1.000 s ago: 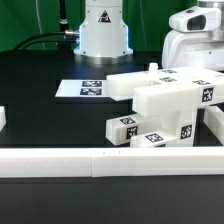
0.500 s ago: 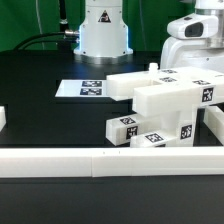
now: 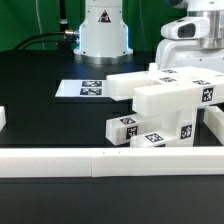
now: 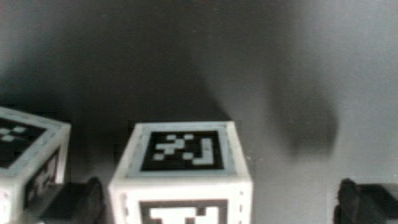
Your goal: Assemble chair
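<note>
Lots of bare black table [image 3: 35, 95] out to one side of the jaws; the white rail [image 3: 100, 160] closes off the front edge, well apart from them; the gripper [image 3: 190, 42] hangs above the chair [image 3: 165, 105] parts, jaws spread wide, holding nothing; wrist view has a tagged post [image 4: 178, 165] between and below the fingers [image 4: 80, 195], closer to one; a second block [image 4: 25, 150] sits just outside that finger.
</note>
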Controlling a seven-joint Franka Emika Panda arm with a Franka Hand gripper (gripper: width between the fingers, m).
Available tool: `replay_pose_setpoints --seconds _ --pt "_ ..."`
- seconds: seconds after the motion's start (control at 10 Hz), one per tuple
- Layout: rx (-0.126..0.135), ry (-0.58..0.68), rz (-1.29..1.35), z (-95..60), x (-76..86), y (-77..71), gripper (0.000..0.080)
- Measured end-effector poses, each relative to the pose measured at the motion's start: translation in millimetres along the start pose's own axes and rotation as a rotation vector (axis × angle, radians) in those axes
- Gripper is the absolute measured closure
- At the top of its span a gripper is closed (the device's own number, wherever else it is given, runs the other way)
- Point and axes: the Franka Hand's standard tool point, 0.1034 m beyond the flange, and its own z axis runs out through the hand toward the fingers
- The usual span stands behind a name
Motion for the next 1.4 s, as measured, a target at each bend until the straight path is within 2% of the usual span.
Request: replay_pose_setpoints --seconds 0.2,0.4,0.5,0.6,0.9,1.0,1.2,1.4 --pt "0.0 0.0 -0.001 0.0 0.2 0.6 0.0151" --pt "-0.002 0.0 0.004 0.1 1.1 4.1 0.0416" --pt "-0.002 0.0 0.005 0.0 1.3 4.8 0.0416" --pt "-0.003 0.0 0.005 0.1 1.3 5.0 0.0515" --pt "0.001 0.004 0.009 -4.8 5.7 4.7 0.0515" --pt "0.007 -0.006 0.012 -11.9 9.1 2.6 0.0515" --pt "0.025 -0.017 0.024 -42.1 21.6 1.2 0.0515" --pt "0.042 -0.039 0.05 -79.2 35.4 18.2 0.0515"
